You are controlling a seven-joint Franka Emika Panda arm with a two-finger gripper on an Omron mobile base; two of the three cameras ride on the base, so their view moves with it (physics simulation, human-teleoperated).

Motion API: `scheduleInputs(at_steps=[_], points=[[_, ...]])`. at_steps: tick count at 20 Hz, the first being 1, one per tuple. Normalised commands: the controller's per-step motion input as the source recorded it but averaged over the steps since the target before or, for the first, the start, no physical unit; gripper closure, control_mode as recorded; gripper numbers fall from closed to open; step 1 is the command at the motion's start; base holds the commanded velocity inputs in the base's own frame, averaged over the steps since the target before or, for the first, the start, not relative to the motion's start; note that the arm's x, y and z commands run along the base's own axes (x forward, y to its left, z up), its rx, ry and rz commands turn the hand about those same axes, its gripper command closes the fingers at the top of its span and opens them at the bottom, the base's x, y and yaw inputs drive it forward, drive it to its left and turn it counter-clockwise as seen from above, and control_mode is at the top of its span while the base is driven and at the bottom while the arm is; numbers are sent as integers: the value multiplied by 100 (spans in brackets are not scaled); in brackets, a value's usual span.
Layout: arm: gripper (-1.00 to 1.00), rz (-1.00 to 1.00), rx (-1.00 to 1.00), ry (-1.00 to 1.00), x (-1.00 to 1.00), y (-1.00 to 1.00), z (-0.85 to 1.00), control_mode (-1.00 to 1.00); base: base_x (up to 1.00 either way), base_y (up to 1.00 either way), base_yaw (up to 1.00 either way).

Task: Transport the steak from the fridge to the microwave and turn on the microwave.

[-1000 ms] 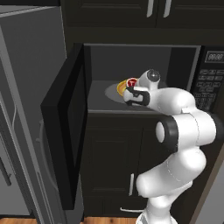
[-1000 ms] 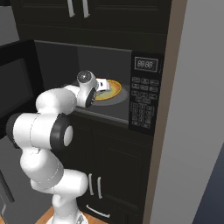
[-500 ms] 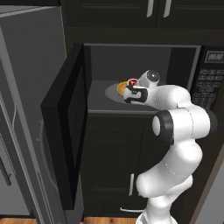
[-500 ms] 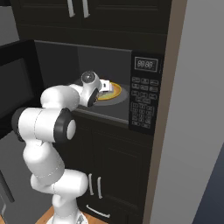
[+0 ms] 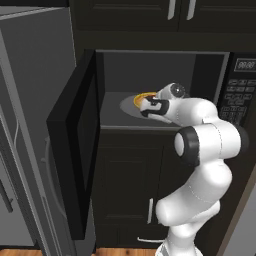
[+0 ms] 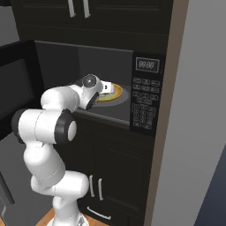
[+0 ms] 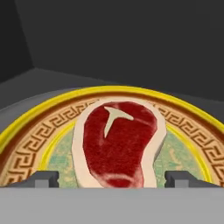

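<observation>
- Steak (image 7: 119, 142) lies on yellow plate (image 7: 26, 148) inside microwave (image 5: 210, 75).
- Gripper (image 7: 112, 179) spread wide, grasping nothing.
- Pull straight back w/o nudging plate; then shut door (image 5: 75, 145).

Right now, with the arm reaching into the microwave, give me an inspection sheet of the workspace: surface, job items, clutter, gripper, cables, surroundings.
Surface: grey round turntable on the microwave floor, carrying a yellow-rimmed plate.
Job's things: steak lies flat on the plate; microwave door swung open to the left; keypad at right; fridge beside it.
Clutter: nothing seen.
Gripper: gripper open, a fingertip on either side of the steak, not clamped on it.
Cables: nothing seen.
Surroundings: dark cabinets above and below, wood floor.
</observation>
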Motion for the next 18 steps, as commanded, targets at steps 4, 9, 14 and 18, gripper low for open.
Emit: scheduleInputs(at_steps=[4, 9, 14, 18], points=[[-100, -1, 11, -12, -4, -2, 10, -100, 0, 0, 0], [-100, 0, 12, -7, -38, 0, 56, -100, 0, 0, 0], [-100, -1, 9, -13, -50, -2, 61, -100, 0, 0, 0], [-100, 0, 2, 0, -55, -1, 44, -100, 0, 0, 0]])
